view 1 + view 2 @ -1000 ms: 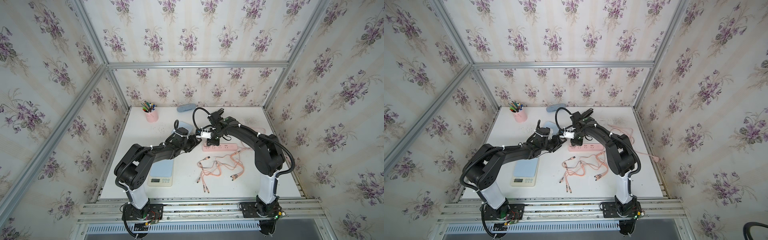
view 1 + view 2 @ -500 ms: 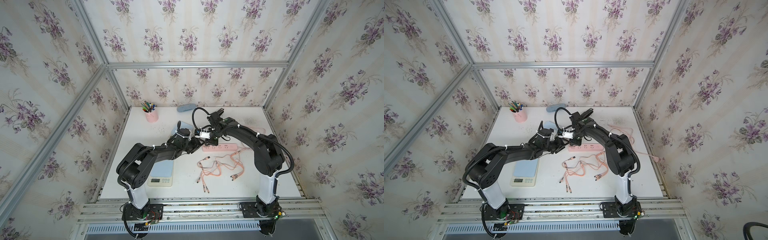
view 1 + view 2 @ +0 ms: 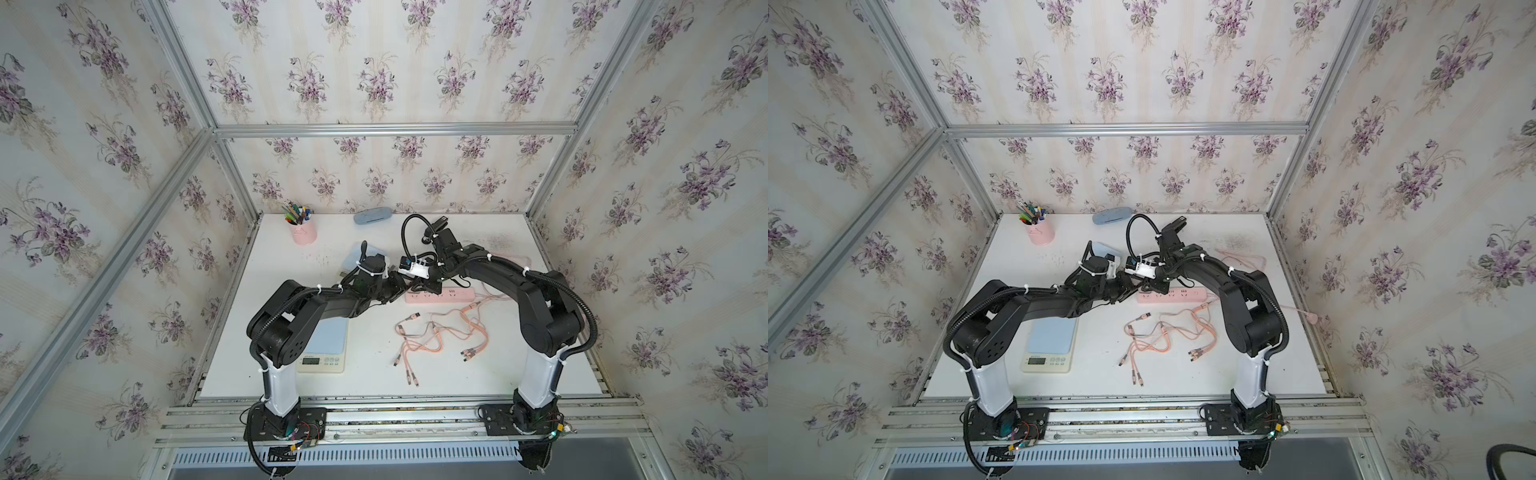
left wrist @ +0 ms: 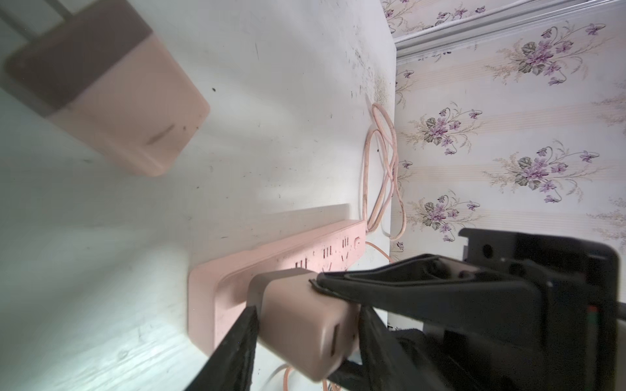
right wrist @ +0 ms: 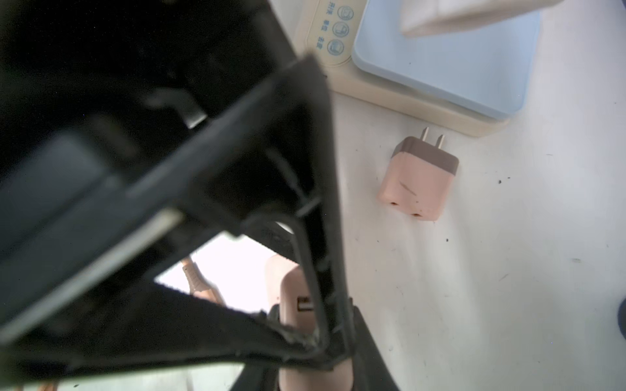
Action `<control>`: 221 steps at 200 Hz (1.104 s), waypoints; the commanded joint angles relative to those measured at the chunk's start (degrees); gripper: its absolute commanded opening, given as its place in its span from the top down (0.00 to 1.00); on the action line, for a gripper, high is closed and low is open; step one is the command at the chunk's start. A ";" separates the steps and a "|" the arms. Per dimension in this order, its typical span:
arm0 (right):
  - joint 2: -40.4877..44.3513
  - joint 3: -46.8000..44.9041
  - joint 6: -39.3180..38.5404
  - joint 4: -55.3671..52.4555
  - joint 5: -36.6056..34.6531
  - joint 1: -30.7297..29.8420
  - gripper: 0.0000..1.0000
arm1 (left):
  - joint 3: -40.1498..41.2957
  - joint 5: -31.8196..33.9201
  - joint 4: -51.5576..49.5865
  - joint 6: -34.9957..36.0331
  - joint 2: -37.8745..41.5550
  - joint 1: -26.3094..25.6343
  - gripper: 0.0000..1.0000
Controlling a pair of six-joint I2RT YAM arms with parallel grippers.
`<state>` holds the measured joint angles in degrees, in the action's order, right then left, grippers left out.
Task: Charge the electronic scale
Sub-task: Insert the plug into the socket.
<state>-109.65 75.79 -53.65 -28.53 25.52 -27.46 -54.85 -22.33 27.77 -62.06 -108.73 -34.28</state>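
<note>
- Scale (image 5: 423, 67) is showing little blue Chinese labels beside its three round buttons (image 5: 338, 28), too blurry for me to read for sure.
- Its display (image 3: 312, 360) is looking way too tiny in both top views.

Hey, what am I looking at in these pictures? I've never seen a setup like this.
Two black robot arms stand at a white table. Two pictures look down from overhead; the other two come from a camera on each arm's wrist. On the table lie a blue-topped scale, a pink power strip, loose pink cables, a spare charger plug and a pen cup. The right claw grips another charger plug at the strip's end; the left claw straddles it, grip unclear.
</note>
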 commanded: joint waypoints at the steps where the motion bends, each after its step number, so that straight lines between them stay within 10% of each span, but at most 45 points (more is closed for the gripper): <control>1: -0.76 -2.32 -0.37 -5.40 -2.91 -0.07 1.00 | -0.82 -2.92 -1.73 0.32 -0.43 -1.39 0.53; 166: 0.73 -10.71 4.20 6.79 -8.18 0.72 1.00 | -2.10 4.04 -17.85 6.85 -4.41 -2.38 0.65; 221: 2.79 -5.63 9.35 11.36 -12.39 0.70 0.80 | -14.71 4.41 -29.03 18.61 0.61 1.30 0.29</control>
<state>-106.67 68.38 -47.20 -14.96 23.33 -26.61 -65.93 -16.73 7.75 -51.40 -110.76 -34.11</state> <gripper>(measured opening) 0.241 0.687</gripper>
